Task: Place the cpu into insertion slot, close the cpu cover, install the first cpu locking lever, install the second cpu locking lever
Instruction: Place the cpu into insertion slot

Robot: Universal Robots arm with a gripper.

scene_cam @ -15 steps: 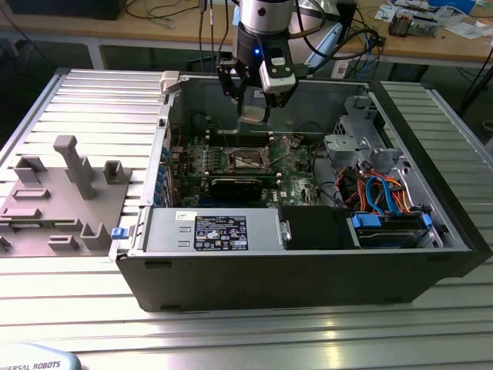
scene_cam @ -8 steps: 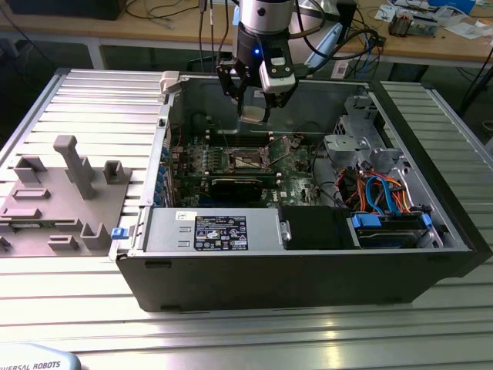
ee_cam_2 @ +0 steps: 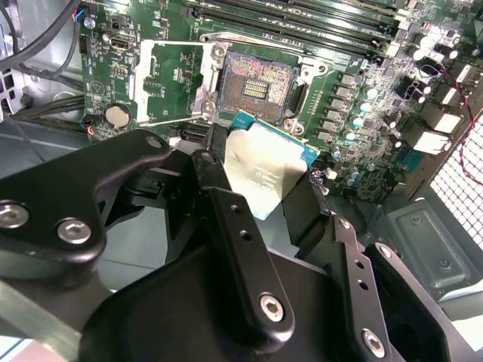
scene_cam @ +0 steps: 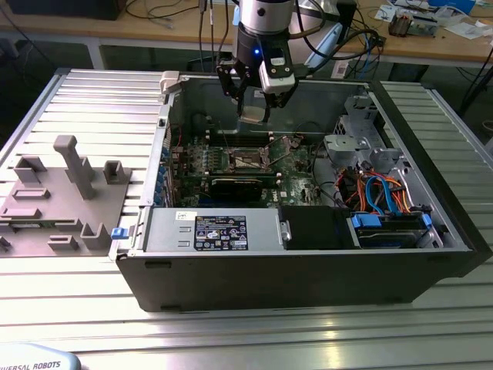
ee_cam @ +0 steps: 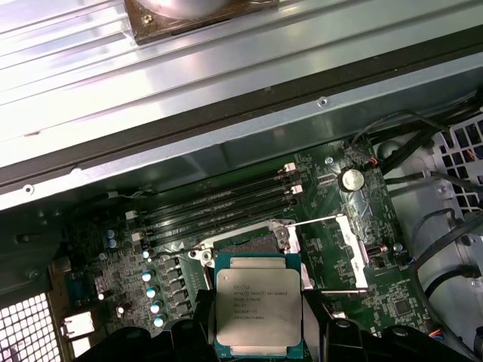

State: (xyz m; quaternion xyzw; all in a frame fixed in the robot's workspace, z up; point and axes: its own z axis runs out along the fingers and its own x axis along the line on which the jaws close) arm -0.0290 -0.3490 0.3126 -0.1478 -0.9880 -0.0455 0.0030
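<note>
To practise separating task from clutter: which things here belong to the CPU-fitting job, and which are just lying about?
Job: cpu, gripped in the tool; insertion slot, empty; cpu cover, swung open.
Lying about: memory slots; coin cell battery; power supply; blue and orange cables; grey fixture blocks.

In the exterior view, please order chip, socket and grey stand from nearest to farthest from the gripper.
1. Chip: held in the gripper.
2. Socket: on the board, below the gripper.
3. Grey stand: outside the case, at the exterior view's left.
</note>
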